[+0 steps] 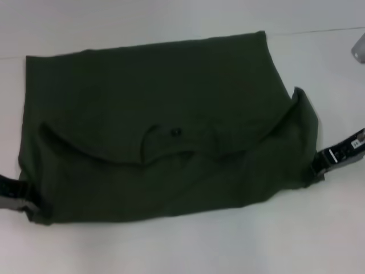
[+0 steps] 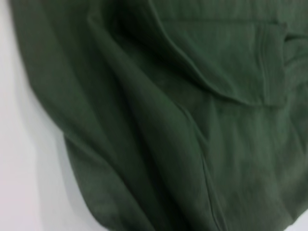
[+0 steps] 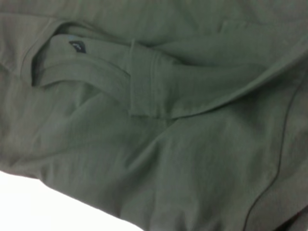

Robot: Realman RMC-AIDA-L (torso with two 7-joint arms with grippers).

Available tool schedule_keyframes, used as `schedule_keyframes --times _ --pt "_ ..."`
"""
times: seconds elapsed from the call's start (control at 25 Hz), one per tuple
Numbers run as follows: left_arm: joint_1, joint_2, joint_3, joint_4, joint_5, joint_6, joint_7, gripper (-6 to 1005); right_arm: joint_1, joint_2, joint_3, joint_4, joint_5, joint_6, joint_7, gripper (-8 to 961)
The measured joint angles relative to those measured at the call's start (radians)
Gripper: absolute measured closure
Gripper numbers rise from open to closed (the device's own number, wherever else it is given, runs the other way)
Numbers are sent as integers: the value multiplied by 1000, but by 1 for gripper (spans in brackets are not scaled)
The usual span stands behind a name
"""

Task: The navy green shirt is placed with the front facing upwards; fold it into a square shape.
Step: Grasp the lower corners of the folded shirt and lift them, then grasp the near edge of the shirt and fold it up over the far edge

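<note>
Left fingers: hidden under the cloth at the shirt's near left corner; I cannot tell how far apart they stand or whether they hold the fabric.
Left gripper (image 1: 23, 197): at the left edge of the scene, low on the table, its dark body touching the shirt's near left corner, where the cloth bunches over it.
Right fingers: tips lost against the shirt's right edge; whether they pinch the cloth cannot be told.
Right gripper (image 1: 322, 161): at the right side, near edge, a dark body with a light band, meeting the shirt's raised right corner.
Shirt (image 1: 165, 103): dark green, spread wide across the middle of the table, plain side up, no lettering showing. The far edge is straight and tilts up toward the right. The right side lifts into a peak just beside the right gripper.
Fold: a curved flap edge runs from left to right across the near half, lying on top of the layer below.
Collar (image 3: 82, 72): ribbed, seen near the middle of the flap edge, with a small dark label (image 3: 77, 46) inside it; in the head view it shows as a dark spot at the centre.
Sleeve (image 2: 272, 65): a hemmed band lying flat on the cloth, seen in the left wrist view.
Table (image 1: 188, 245): white, bare strip along the near side.
</note>
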Motion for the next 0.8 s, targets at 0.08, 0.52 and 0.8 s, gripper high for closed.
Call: schedule_keyframes --times 0.08,0.52,0.8 --pt "1 1 1 -4 10 24 5 941 -2 5 -15 -9 -6 -22 0 882" --pt "7 9 -55 -111 18 144 45 941 -14 15 29 -188 80 -132 -17 881" --pt "-9 23 -139 -201 15 214 48 940 2 -8 112 -332 184 -232 4 882"
